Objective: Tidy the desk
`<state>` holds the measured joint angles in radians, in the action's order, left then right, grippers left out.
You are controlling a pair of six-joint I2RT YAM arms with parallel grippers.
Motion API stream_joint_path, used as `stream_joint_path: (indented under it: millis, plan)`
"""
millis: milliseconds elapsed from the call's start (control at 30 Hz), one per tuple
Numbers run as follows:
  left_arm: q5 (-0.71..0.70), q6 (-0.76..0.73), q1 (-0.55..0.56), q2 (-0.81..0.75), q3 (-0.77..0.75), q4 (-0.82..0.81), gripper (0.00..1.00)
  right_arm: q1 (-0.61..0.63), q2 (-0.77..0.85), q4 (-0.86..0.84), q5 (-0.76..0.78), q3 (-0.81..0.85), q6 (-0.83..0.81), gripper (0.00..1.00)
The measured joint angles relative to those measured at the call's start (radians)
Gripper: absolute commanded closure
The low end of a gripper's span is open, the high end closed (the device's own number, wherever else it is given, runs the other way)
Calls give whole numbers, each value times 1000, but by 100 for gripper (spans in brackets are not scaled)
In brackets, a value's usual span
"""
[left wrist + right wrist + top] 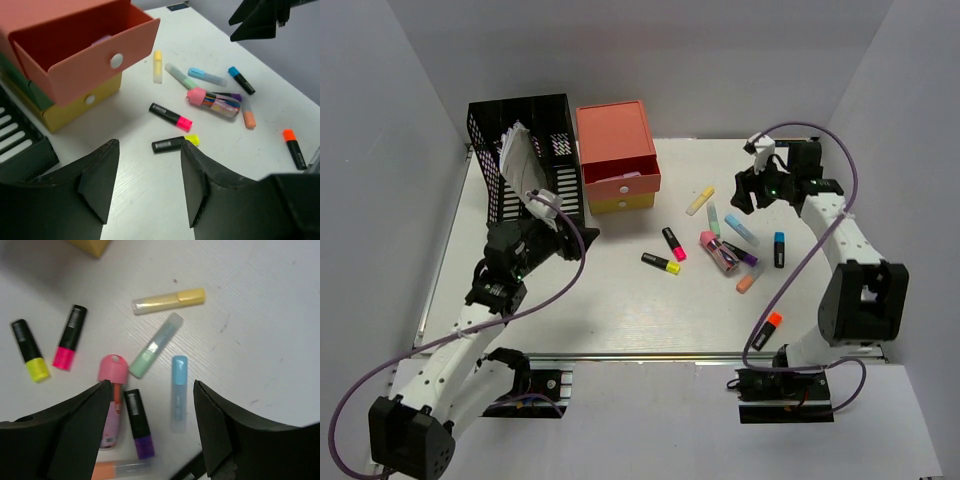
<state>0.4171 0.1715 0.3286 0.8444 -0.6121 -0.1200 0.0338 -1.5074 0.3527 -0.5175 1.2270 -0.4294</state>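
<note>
The white bench [620, 310] fills the middle of the overhead view, with grey walls around it and both arms bolted at its near edge. At its far edge stands the drawer unit [617, 150], coral over green over yellow, with its coral drawer [85, 60] pulled out. Just beside the unit, on its left in the overhead view, is the black mesh file rack [555, 140] holding white papers [520, 150].

In front of the unit a pink-capped marker [674, 243] and a yellow-capped marker [660, 263] lie near each other but apart. Right of the unit lies a pale yellow highlighter [700, 201], then a pale green highlighter [713, 218] and a pale blue highlighter [741, 230], with a blue-capped marker [779, 249] farther out. Nearer the arms are a pink-topped tube [718, 250], a purple-capped marker [745, 255] against it, and a peach highlighter [748, 280]. An orange-capped marker [768, 330] lies farthest from the unit.

The left end effector [145, 185] hovers in front of the unit's rack-side corner, fingers apart and empty. The right end effector [150, 390] hangs well right of the unit above the pale highlighters, fingers spread wide and holding nothing.
</note>
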Motion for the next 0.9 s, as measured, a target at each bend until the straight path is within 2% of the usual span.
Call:
stream_joint_path:
  millis: [233,400,900]
  plan:
    - [-88,-50,0,-101,5,80,29,0,-243,140,177,145,-89,29]
    - [-154,-60,0,-95,-21,144,22,0,-357,202,251,184,-141,30]
    - [-242,-60,0,-108,-22,188,20,5,-460,232,268,192,-232,32]
